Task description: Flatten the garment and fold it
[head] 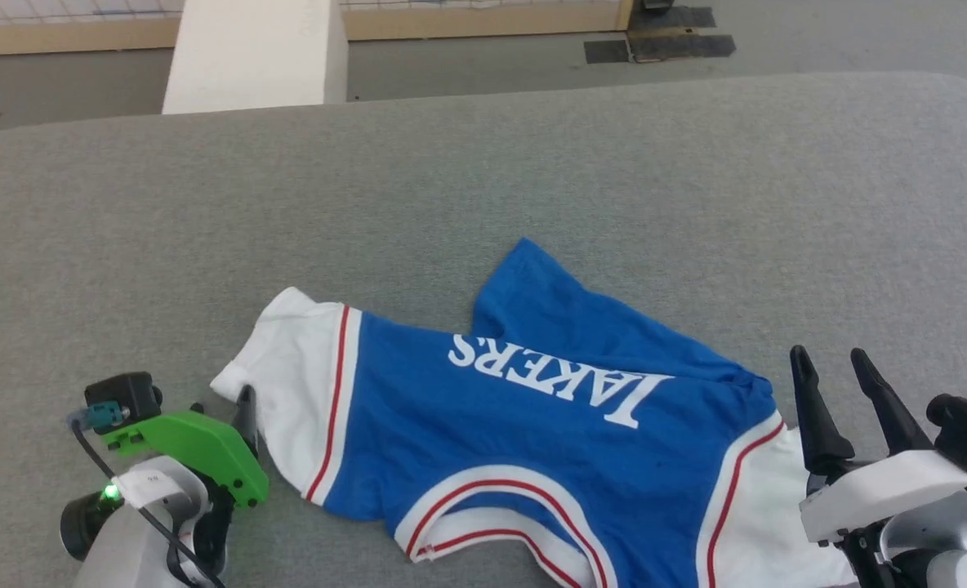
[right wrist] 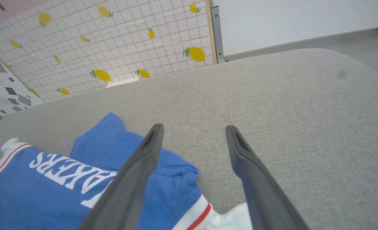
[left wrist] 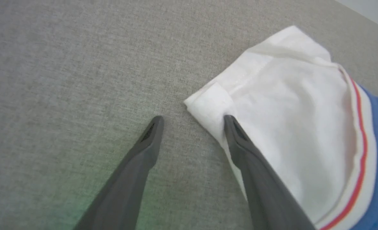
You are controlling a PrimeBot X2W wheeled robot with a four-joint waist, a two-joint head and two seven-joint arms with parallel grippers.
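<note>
— Blue jersey, soft and thin. Where does it lie?

— The garment [head: 532, 425] lies rumpled on the grey cloth surface [head: 483, 180], between my two hands, its white lettering upside down to my head. A blue flap is turned over on the far side, and its near part runs out of my head view.

— And your hands?

— My left gripper [left wrist: 192, 119] stands wide open with nothing in it. It straddles the corner of the white sleeve [left wrist: 288, 111], one finger over the cloth and the other over bare grey. I cannot tell whether the tips touch. My right gripper [head: 828, 357] is also spread wide and empty, raised just beside the other sleeve, pointing away across the surface.

— What could go wrong?

— That sleeve corner is doubled back on itself. If I close there I may pinch only the little turned flap, and a pull would open the flap without spreading the sleeve. The cloth is slippery, I judge, so a shallow bite could slide out.

— Anything else?

— Yes. My right hand has no hold, so a pull from the left alone would likely drag the whole shirt sideways, not stretch it. And if I press down first, the blue flap would be creased into the fold.
</note>
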